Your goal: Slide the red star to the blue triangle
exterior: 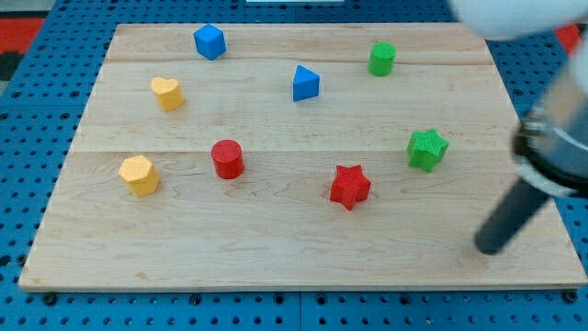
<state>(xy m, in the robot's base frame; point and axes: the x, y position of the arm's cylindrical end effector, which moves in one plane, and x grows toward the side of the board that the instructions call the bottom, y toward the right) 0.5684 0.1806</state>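
Observation:
The red star (349,187) lies on the wooden board (276,248), right of centre and toward the view's bottom. The blue triangle (305,83) lies above it, toward the view's top, slightly left of the star. My tip (487,249) rests near the board's right edge, well to the right of and below the red star, touching no block. The dark rod rises up and to the right from it.
A blue cube (209,41) is at top left. A green cylinder (382,59) is at top right, a green star (427,149) at right. A red cylinder (227,159), a yellow heart (167,93) and a yellow hexagon-like block (139,175) are at left.

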